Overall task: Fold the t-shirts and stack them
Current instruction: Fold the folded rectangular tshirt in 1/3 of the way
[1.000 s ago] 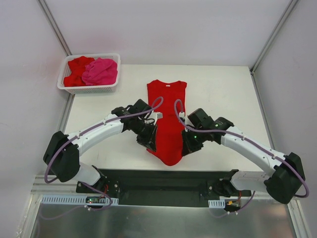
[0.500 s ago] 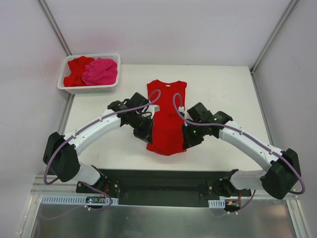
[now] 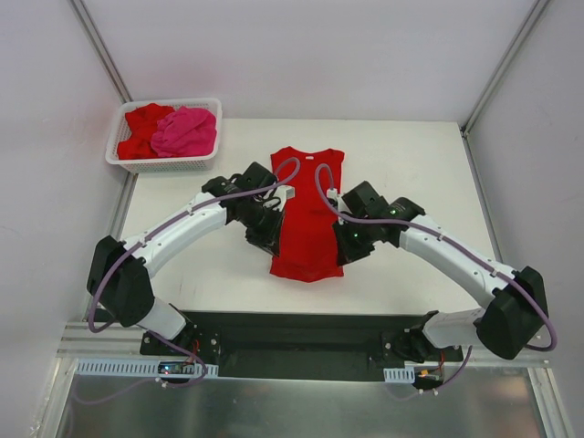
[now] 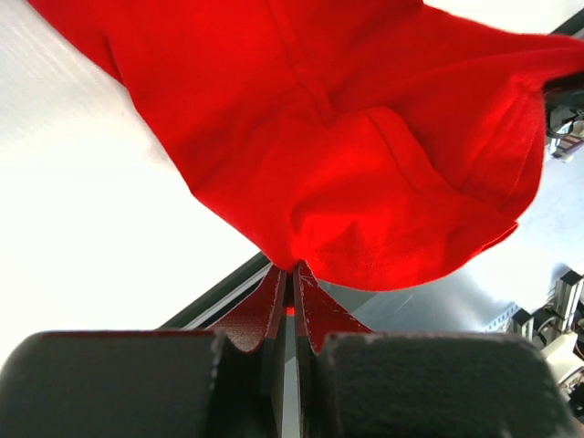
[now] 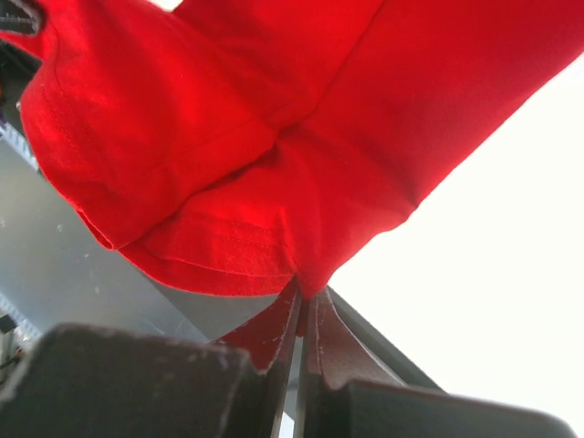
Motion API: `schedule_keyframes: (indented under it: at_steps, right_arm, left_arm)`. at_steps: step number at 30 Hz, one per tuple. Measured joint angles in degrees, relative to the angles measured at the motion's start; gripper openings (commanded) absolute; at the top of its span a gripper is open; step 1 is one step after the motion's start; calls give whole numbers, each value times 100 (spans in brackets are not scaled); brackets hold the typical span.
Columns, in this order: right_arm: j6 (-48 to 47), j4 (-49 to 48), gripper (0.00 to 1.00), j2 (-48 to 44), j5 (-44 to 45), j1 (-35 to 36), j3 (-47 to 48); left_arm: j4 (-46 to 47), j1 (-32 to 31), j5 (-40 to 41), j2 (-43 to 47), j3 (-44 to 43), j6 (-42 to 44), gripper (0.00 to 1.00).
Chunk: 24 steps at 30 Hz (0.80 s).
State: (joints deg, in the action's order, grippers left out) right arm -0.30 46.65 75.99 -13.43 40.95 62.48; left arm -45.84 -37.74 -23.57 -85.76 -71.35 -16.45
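Left wrist view, starting at the left gripper (image 4: 292, 269): clamped shut on a pinch of the red t-shirt (image 4: 347, 155), hem corner bunched right at the tips, cloth billowing out beyond. Right wrist view, same for the right gripper (image 5: 304, 292): closed on the opposite hem corner, stitched hem drooping in a fold just past the jaws.

From above: one on each side of the garment's near half, close against its left and right edges. Laid lengthwise mid-table (image 3: 411, 173), collar at the far end, sleeves apparently tucked in, so a narrow strip. Far half flat; near end raised in the two grips and sagging between them. Far left corner: white basket (image 3: 169, 165) holding a pink t-shirt (image 3: 185, 130) and crumpled red cloth (image 3: 141, 123), well apart from the work. No folded stack visible anywhere.

Step in hand, by judgement: the half-fold, near hem carried over toward the collar. Early in the task overall, with one shirt out and the basket unemptied.

Next move calls for:
- travelling both corners toward the far end together, level and at a matched pace, to land the hem square
- enough height to clear the flat half without dragging it
- setting down on or just short of the collar, then letting go on both sides at once

Worth watching: skew if one side leads, and wrinkling where the slack middle lands.
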Motion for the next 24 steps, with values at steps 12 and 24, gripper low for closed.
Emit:
schedule_keyframes:
  at_steps: [12, 24]
  right_arm:
    - [-87, -181, 1, 313, 461, -37, 192]
    - [-160, -208, 1, 540, 890, -59, 507]
  left_arm:
    - [-52, 109, 286, -138, -118, 114, 0]
    - [-59, 186, 527, -518, -562, 328, 0]
